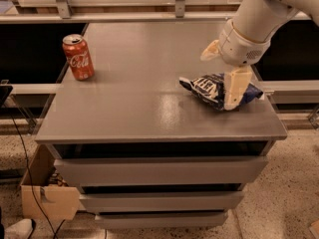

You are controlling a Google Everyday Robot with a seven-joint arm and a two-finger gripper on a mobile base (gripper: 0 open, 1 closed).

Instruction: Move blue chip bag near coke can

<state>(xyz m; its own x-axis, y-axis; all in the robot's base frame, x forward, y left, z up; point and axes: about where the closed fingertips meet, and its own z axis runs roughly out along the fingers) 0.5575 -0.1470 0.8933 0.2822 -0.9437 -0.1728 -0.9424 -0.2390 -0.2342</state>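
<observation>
The blue chip bag (pixel 209 87) lies crumpled near the right front of the grey tabletop (pixel 134 103), dark navy with white lettering. The coke can (pixel 78 57) stands upright at the far left of the top, well apart from the bag. My gripper (pixel 222 70) hangs over the bag's right half and is open. Its near finger (pixel 234 87) reaches down in front of the bag. The other finger (pixel 210 51) sticks out behind and above the bag. The white arm (pixel 259 19) comes in from the upper right.
The tabletop is a drawer cabinet with several drawer fronts (pixel 159 171) below its front edge. A metal rail (pixel 119 16) runs along the back. A cardboard box (pixel 45 195) and a cable (pixel 27 153) sit on the floor at the left.
</observation>
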